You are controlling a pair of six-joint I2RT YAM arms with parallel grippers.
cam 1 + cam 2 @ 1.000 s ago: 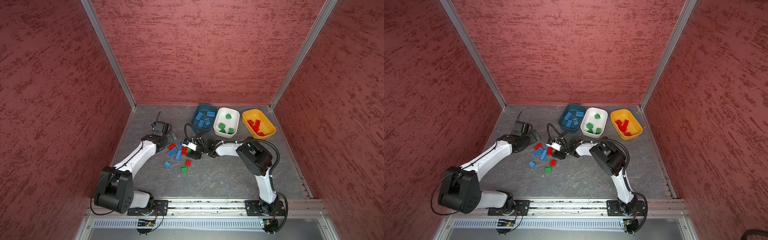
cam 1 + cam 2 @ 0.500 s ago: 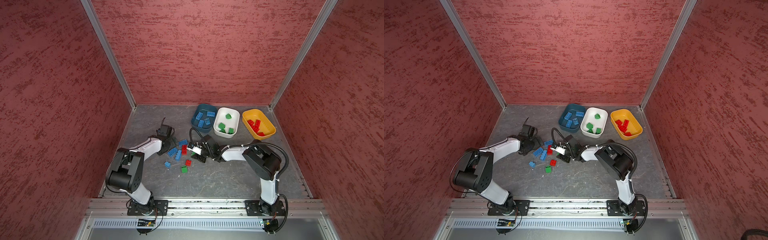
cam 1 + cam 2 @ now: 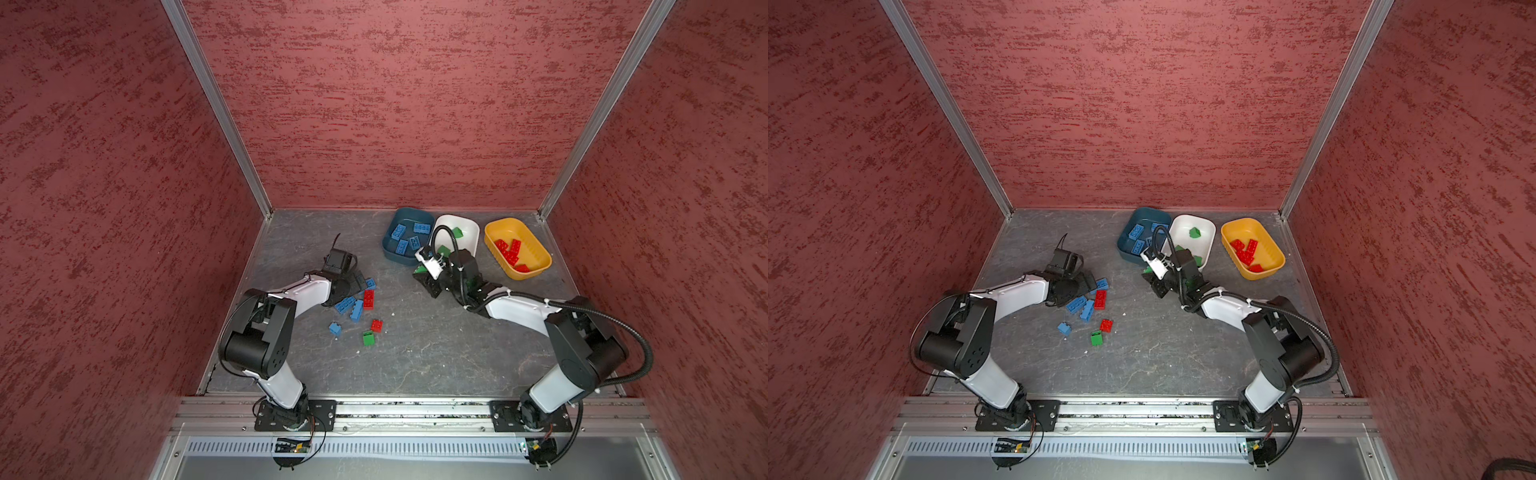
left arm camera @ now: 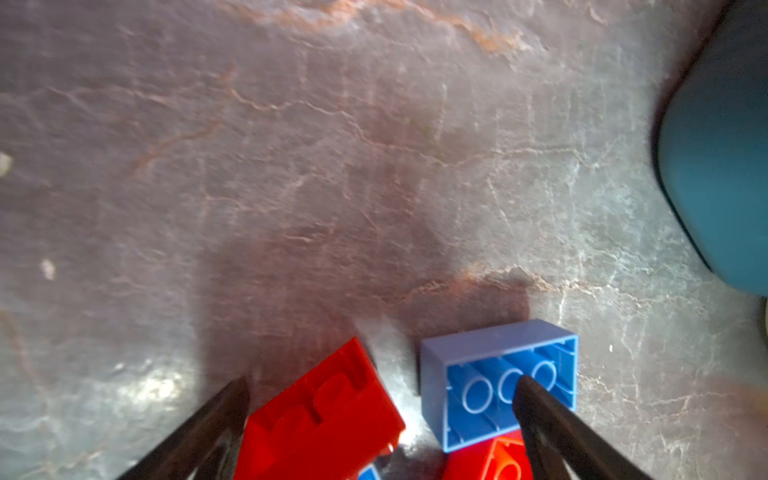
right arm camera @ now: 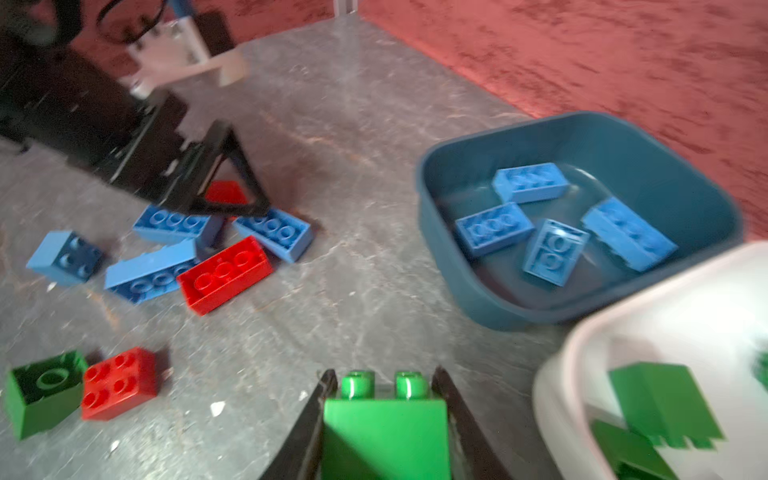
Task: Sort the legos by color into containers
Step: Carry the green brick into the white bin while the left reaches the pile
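Observation:
My right gripper (image 5: 384, 374) is shut on a green lego (image 5: 386, 432), held above the floor just in front of the white tub (image 3: 471, 235) and the teal tub (image 3: 397, 255). Both top views show it there (image 3: 424, 277). My left gripper (image 4: 382, 384) is open, low over the loose pile. One red lego (image 4: 320, 419) lies between its fingers, and an upturned blue lego (image 4: 494, 386) sits by one fingertip. Blue legos lie in the teal tub, green ones in the white tub, and red ones in the yellow tub (image 3: 530, 243).
Loose on the grey floor are several blue legos (image 3: 345, 305), a long red one (image 3: 368, 299), a small red one (image 3: 377, 325) and a green one (image 3: 368, 338). Red walls close in the left, back and right. A metal rail (image 3: 415, 409) runs along the front.
My right gripper closed on the green lego and carried it right and back, from the pile toward the tubs. My left gripper came down into the pile, still open.

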